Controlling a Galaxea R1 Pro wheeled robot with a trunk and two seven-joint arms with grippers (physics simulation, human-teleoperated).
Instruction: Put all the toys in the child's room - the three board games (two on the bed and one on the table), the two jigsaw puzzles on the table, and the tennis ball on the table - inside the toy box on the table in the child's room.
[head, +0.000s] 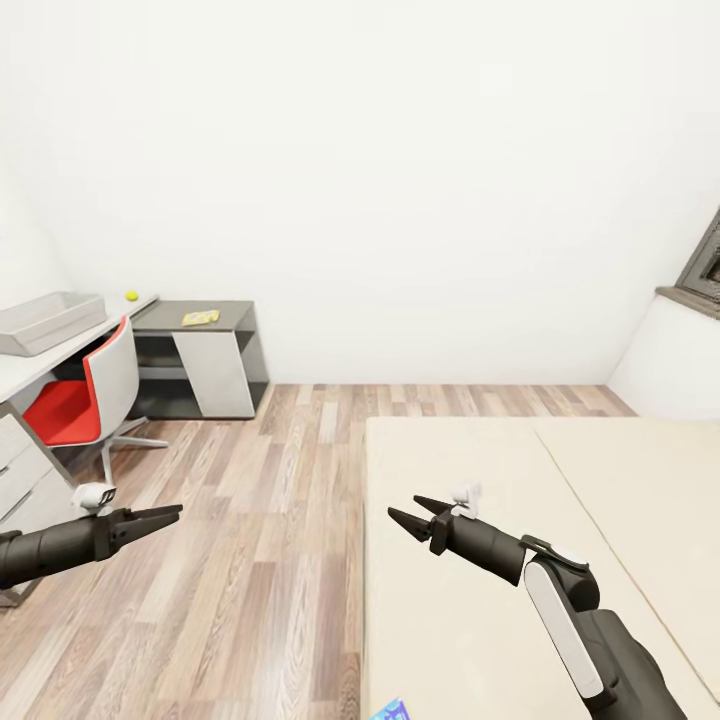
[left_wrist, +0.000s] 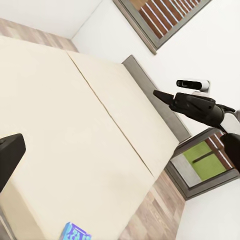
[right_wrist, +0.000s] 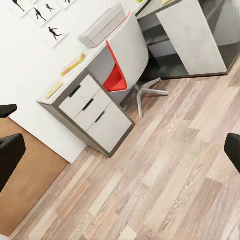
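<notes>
The grey toy box (head: 48, 321) (right_wrist: 102, 25) sits on the white table (head: 22, 376) (right_wrist: 107, 127) at the far left. Beyond it lies the small tennis ball (head: 131, 296). A flat yellow-orange board game (right_wrist: 74, 64) and a thinner yellowish flat piece (right_wrist: 54, 90) lie on the table above the drawers. A small blue board game (head: 390, 712) (left_wrist: 76, 232) rests on the bed (head: 480, 470) (left_wrist: 60, 100) near its edge. My left gripper (head: 160, 517) hangs open over the floor. My right gripper (head: 410, 512) (left_wrist: 160, 95) is open above the bed, holding nothing.
A red and white swivel chair (head: 85, 400) (right_wrist: 125, 62) stands at the table. A low grey side desk (head: 205, 360) in the corner carries a flat yellow item (head: 200, 318). Wood plank floor (head: 250, 520) separates bed and table. A window (head: 705, 262) is at the right.
</notes>
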